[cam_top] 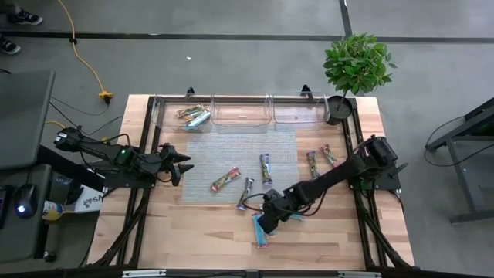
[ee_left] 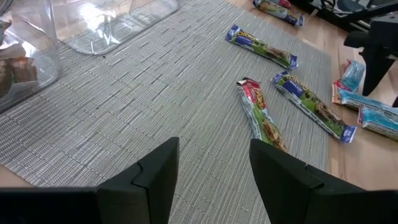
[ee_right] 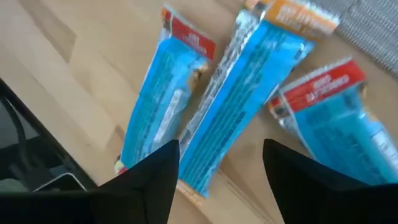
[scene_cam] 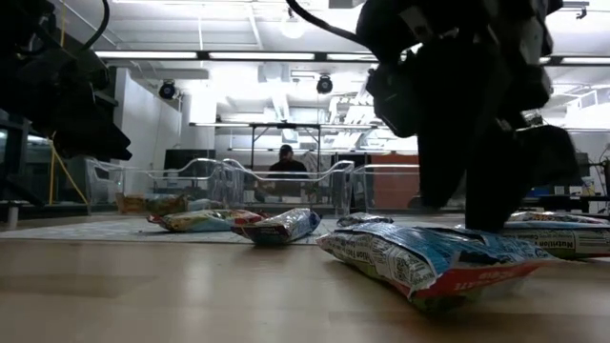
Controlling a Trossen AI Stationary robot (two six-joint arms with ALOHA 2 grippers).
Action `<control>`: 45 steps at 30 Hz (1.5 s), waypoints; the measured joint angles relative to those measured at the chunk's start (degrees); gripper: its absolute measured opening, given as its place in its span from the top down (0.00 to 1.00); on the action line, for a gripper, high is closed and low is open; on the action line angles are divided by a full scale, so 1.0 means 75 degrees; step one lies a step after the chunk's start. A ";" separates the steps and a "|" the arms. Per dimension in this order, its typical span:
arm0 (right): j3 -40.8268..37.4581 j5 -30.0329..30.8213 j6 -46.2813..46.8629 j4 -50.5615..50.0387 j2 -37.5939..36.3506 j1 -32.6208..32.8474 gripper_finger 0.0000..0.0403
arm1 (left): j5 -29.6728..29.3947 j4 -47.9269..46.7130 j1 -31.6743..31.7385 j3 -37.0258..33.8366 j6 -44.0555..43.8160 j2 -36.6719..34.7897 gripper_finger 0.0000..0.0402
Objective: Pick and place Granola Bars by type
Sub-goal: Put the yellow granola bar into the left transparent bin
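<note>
The right gripper [cam_top: 266, 222] is reaching low across the wooden surface [cam_top: 201, 232], its fingers [ee_right: 149, 180] spread wide and holding nothing, hovering directly above three light blue bars [ee_right: 236, 106] lying side by side beside the woven mat [cam_top: 231, 150]. The left gripper [cam_top: 179, 164] is waiting over the mat's left edge, fingers [ee_left: 155, 177] parted wide, empty. Other bars [ee_left: 261, 115] are lying scattered on the mat.

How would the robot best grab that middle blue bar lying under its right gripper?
Probably from straight above, pinching across the narrow width near mid-length. The middle blue bar lies flat on the wood, long and thin, with neighbours close beside it; the open right gripper already hovers over it.
</note>
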 joint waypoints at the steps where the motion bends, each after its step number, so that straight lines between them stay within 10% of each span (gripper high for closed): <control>1: 0.0000 0.0017 -0.0052 -0.0018 0.0000 -0.0018 0.46 | 0.0002 -0.0002 0.0002 0.0000 0.0000 0.0001 0.52; 18: 0.0006 -0.0310 -0.0367 0.0238 0.0356 -0.0337 0.48 | 0.0011 -0.0002 0.0000 -0.0002 0.0000 -0.0001 0.52; 45: -0.0009 -0.0336 -0.0769 0.0463 0.0067 -0.0445 0.96 | 0.0012 0.0001 0.0000 0.0001 -0.0003 -0.0001 0.52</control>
